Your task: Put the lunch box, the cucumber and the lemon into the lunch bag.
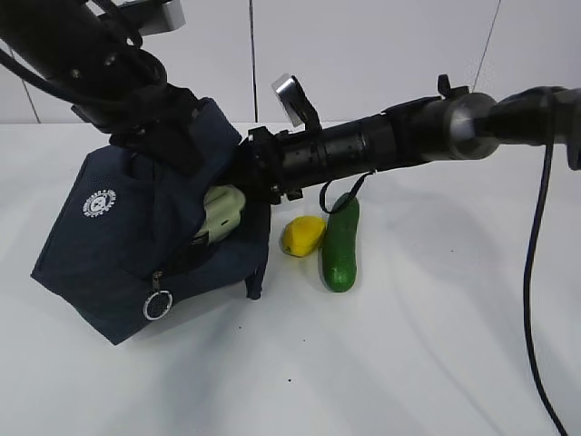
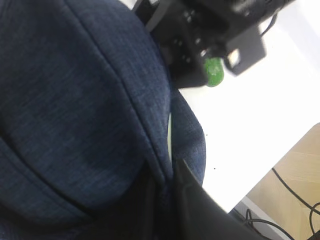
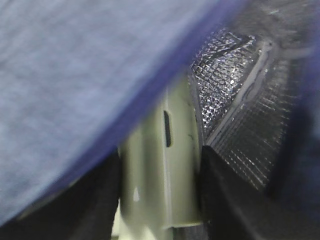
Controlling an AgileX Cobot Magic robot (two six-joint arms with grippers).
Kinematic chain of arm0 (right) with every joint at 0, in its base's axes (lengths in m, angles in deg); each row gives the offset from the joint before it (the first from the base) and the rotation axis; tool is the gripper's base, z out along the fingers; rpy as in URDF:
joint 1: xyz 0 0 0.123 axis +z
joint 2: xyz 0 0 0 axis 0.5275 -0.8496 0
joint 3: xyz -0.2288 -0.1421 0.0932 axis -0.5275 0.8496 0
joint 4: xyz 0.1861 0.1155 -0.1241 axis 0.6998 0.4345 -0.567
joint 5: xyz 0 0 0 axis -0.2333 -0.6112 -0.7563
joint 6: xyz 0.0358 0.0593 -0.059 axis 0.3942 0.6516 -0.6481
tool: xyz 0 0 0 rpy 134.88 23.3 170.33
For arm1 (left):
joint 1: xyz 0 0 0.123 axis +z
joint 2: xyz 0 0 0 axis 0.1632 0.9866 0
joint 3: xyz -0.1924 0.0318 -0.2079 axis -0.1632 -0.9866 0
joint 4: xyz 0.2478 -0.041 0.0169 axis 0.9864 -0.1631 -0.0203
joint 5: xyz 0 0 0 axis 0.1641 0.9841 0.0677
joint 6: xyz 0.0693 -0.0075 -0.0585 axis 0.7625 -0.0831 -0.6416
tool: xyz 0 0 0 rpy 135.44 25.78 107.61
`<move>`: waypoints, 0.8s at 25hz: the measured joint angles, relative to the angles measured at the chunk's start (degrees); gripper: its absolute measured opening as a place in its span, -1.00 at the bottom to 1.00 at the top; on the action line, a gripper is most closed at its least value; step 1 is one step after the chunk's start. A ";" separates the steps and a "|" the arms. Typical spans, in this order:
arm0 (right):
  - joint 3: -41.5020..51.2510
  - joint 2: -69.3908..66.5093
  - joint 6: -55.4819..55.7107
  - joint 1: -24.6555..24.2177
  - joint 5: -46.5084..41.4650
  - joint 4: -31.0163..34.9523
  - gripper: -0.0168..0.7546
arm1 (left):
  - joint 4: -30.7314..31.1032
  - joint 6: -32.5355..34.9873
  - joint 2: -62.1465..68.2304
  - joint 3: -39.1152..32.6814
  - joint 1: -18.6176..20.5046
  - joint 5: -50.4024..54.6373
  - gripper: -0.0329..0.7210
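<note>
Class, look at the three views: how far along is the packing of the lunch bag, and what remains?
Nothing is fully packed yet. In hand: the right pincer grips the lunch box, partway through the lunch bag opening, while the left arm lifts the bag's flap. Left to do: the lemon and the cucumber both lie on the table beside the bag.

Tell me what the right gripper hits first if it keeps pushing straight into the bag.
Holding the lunch box, the right gripper points toward the lunch bag's silver lining; the box probably meets that first, though depth is unclear.
</note>
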 joint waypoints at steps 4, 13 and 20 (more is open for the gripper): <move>0.00 0.00 -1.96 1.86 2.47 0.35 -0.04 | -0.12 0.00 0.00 0.00 0.00 0.00 -0.87; 0.00 -0.25 -4.73 4.49 6.10 0.87 -0.05 | -0.34 0.00 1.51 0.10 0.00 -1.02 -0.87; -0.09 -2.56 -4.99 4.64 6.01 1.01 -0.05 | -0.42 0.25 2.74 0.06 0.00 -1.84 -0.87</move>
